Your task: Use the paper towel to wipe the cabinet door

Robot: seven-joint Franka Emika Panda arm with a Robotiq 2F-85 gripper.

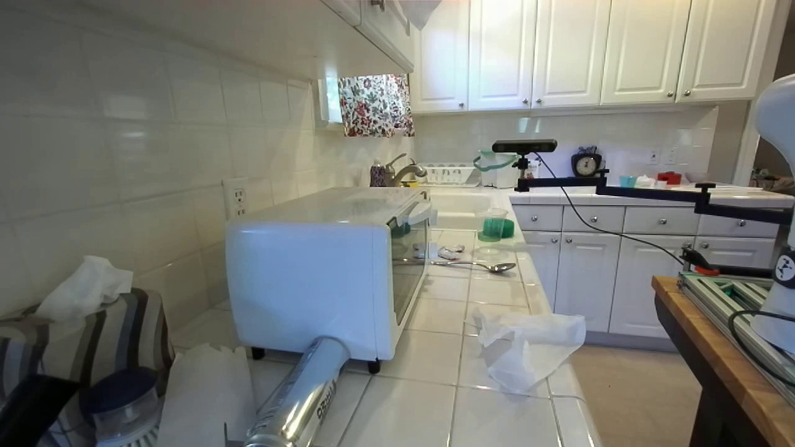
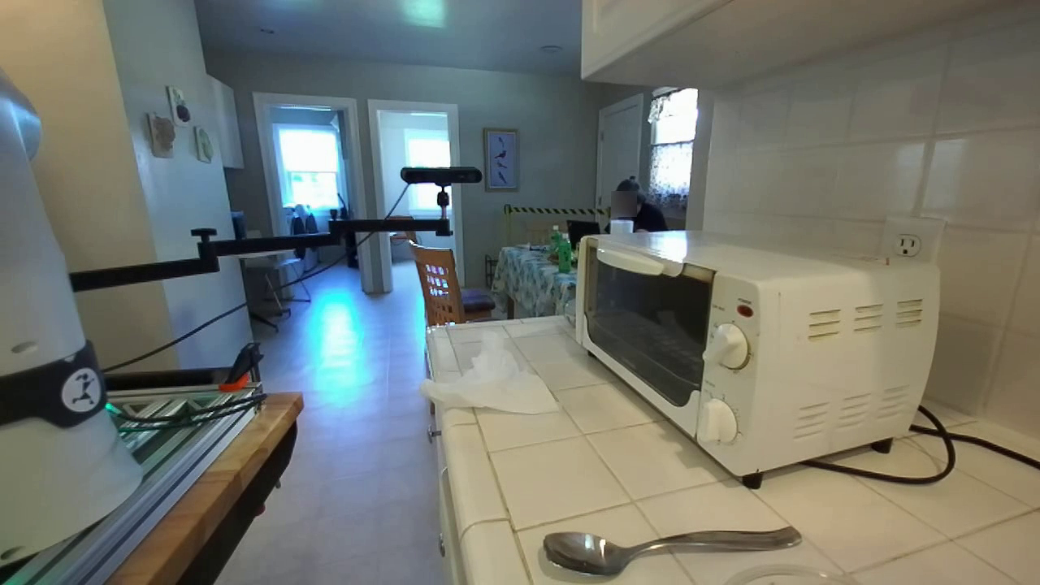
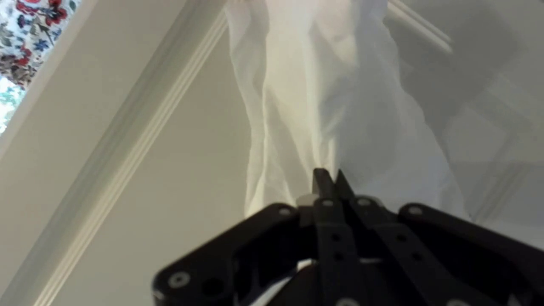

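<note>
A white paper towel (image 3: 323, 85) spreads forward from my gripper (image 3: 329, 174) in the wrist view. My gripper is shut on it, with creases gathering at the fingertips. The white cabinet door (image 3: 178, 182) with its grooved frame lies behind the towel; I cannot tell whether they touch. In an exterior view, a tip of white towel (image 1: 421, 11) hangs at the top edge, beside the upper cabinet's door (image 1: 384, 30). My gripper is out of both exterior views. Another crumpled white sheet (image 1: 528, 351) lies on the counter's edge and also shows in an exterior view (image 2: 491, 380).
A white toaster oven (image 1: 310, 279) stands on the tiled counter (image 2: 561, 479) under the cabinet. A spoon (image 2: 601, 552), a silver cylinder (image 1: 310, 391) and a striped tissue box (image 1: 118, 329) are on the counter. A camera (image 1: 525, 146) on a black arm reaches out from the robot's base.
</note>
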